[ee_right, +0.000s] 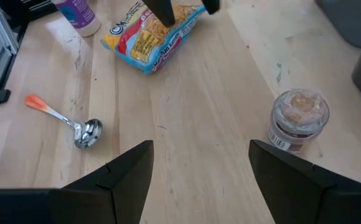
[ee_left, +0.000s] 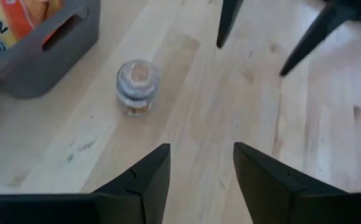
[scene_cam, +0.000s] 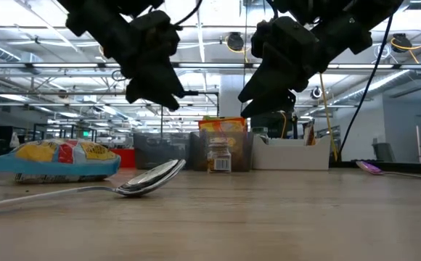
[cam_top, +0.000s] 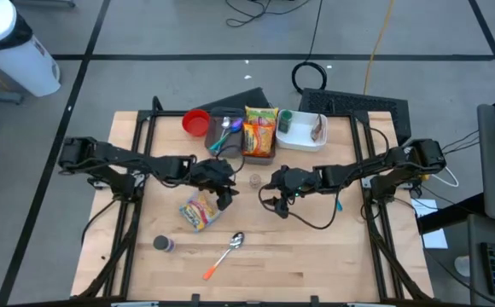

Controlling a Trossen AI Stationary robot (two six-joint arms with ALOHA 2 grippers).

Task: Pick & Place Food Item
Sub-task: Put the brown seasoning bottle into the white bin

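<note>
Overhead, a small clear jar (cam_top: 254, 180) stands upright on the bare wood of the desk (cam_top: 316, 256), just in front of the grey bin (cam_top: 269, 155) that holds an upright yellow noodle packet (cam_top: 260, 130). The left claw (cam_top: 224, 198) hangs to one side of the jar and the right claw (cam_top: 275, 194) to the other, neither touching it. A flat snack bag (cam_top: 200, 211) lies near the left claw, and an orange-handled spoon (cam_top: 224, 255) lies farther from the jar.

From desk height, the jar (scene_cam: 218, 156) shows a white label and pale contents, seated in front of the bin (scene_cam: 196, 148); both claws hang well above the wood, which the overhead view cannot show.

The left wrist view looks down on the jar's (ee_left: 137, 85) clear lid with brownish contents under it. The left claw (ee_left: 202, 163) stands partly open, nothing between its fingers (ee_left: 152, 171).

The right wrist view gives the jar (ee_right: 298, 120) from the side: clear wall, barcode label, crumbly tan filling. The right claw (ee_right: 202, 163) stands wide and empty, with the spoon (ee_right: 75, 124) and snack bag (ee_right: 152, 34) beyond.
</note>
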